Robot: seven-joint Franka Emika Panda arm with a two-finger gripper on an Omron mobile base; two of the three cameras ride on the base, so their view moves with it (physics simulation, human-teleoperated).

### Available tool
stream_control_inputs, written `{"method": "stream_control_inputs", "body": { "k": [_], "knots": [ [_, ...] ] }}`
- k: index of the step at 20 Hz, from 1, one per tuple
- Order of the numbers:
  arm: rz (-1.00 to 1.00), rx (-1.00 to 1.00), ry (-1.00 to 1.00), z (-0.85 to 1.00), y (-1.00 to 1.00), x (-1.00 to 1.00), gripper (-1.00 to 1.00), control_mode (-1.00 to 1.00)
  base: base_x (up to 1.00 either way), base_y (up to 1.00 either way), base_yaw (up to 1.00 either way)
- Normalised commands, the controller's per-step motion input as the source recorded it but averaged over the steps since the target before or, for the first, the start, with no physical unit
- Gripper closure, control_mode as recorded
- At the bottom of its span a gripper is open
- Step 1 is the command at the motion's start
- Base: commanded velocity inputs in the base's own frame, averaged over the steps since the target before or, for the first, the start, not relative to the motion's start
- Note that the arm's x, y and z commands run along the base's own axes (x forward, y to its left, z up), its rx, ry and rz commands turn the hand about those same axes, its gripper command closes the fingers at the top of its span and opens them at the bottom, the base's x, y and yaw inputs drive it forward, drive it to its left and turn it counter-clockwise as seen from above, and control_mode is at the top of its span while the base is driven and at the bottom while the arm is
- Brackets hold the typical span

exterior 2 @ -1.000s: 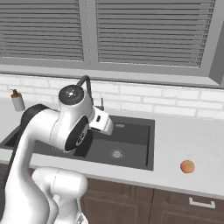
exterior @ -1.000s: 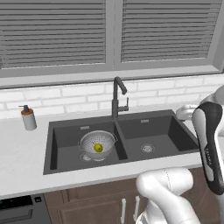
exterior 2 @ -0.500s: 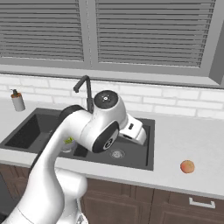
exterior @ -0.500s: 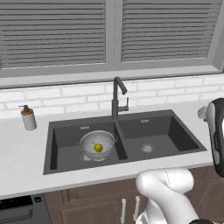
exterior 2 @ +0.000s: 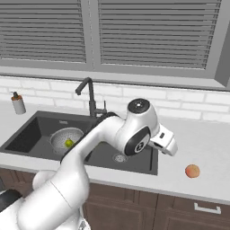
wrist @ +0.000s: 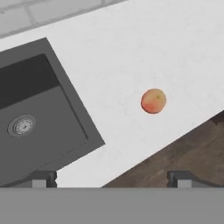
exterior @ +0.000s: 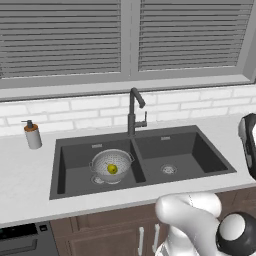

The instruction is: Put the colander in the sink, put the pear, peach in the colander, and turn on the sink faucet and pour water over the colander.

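The colander [exterior: 111, 165] sits in the left basin of the dark sink [exterior: 195, 150], with the yellow-green pear [exterior: 113, 169] inside it. From the right base view the colander [exterior 2: 66, 137], pear [exterior 2: 69, 143] and faucet [exterior 2: 90, 96] appear left of the arm. The peach [exterior 2: 192, 171] lies on the counter right of the sink. My gripper [exterior 2: 167, 143] hovers over the sink's right rim, above and left of the peach. Seen from the hand, the peach [wrist: 153, 101] lies ahead on the white counter, and the gripper [wrist: 111, 179] is open with nothing between its fingertips [wrist: 43, 178]. No water runs from the faucet [exterior: 134, 111].
A soap pump bottle [exterior: 32, 135] stands on the counter left of the sink. The right basin's drain [wrist: 22, 126] shows in the hand view. The counter's front edge runs just beyond the peach, with brown cabinet fronts [wrist: 175, 153] below. Window blinds sit behind.
The arm has swung rightward, from in front of the faucet and sink to above the sink's right rim near the peach. Colander and pear have stayed put.
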Motion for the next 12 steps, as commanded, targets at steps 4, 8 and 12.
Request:
{"method": "stream_control_inputs", "body": {
  "k": [4,8,12],
  "knots": [
    [0.0,0.0,0.0,-0.47,-0.75,0.17,-1.0,-1.0,0.0,0.0,0.0],
    [0.0,0.02,0.0,-0.49,-0.75,0.17,-1.0,-1.0,0.0,0.0,0.0],
    [0.0,0.01,0.06,-0.39,-0.68,0.28,-1.0,-1.0,0.0,0.0,0.0]
  ]
}}
